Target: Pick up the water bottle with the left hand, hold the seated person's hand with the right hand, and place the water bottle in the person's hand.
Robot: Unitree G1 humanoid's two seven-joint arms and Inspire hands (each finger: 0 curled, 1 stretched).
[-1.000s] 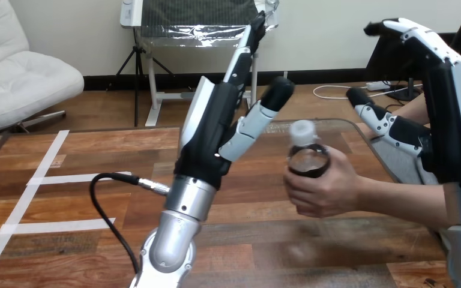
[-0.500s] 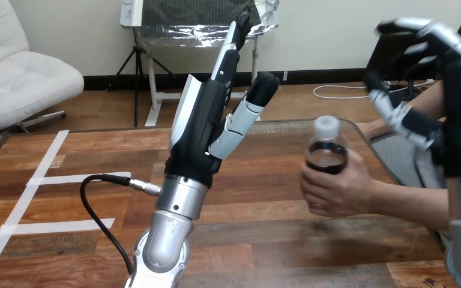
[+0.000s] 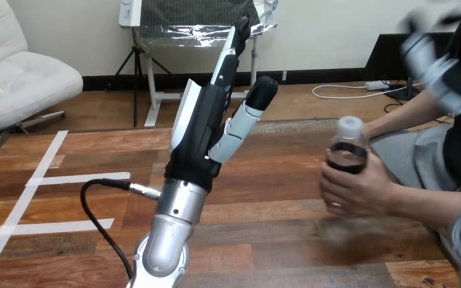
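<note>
Water bottle (image 3: 347, 153) upright in the person's hand (image 3: 360, 191), clasped round its lower half above the table (image 3: 264, 240), right side. Left hand (image 3: 207, 135) well apart, raised, fingers straight, empty. Handover apparently made: best to back off slowly, wide of the cap. Right hand (image 3: 438, 75) smeared at upper right, grip unreadable; bottle base hidden.

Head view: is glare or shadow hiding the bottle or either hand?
Head view: no glare on the water bottle, plain in the person's hand; faint shadow on the table beneath it; left hand evenly lit; right hand too blurred to read.
</note>
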